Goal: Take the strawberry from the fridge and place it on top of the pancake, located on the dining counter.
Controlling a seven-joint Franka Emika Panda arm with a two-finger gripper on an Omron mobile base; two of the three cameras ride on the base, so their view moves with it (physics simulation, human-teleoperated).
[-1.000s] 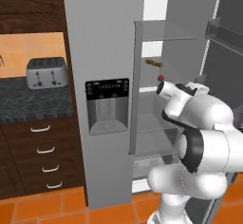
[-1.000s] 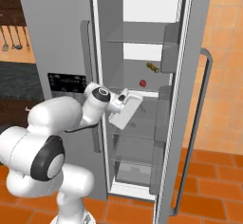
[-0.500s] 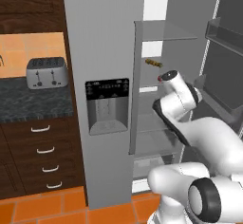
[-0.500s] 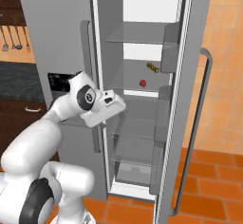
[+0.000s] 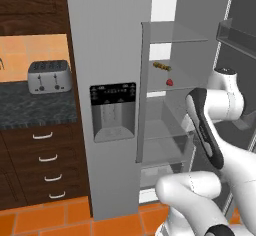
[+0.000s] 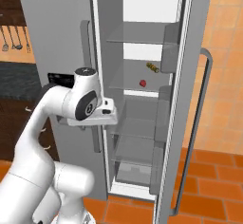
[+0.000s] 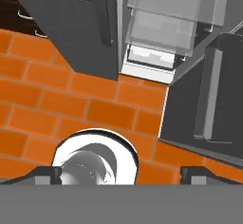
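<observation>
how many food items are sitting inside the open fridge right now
2, both on one glass shelf: the strawberry near its front and a skewer behind it. Door bins may hide others.

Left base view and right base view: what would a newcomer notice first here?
The fridge with its right door open, showing glass shelves. On the middle shelf lie the small red strawberry and a yellow-brown skewer behind it. The white arm bends in front of the opening.

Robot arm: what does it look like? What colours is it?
The arm is glossy white, made of fat rounded tubes like bent pipes. Dark grey-black bands and round caps mark its joints. The hand is a flat white block. Its gripper has two small dark fingertips. No cables or writing can be seen.
</observation>
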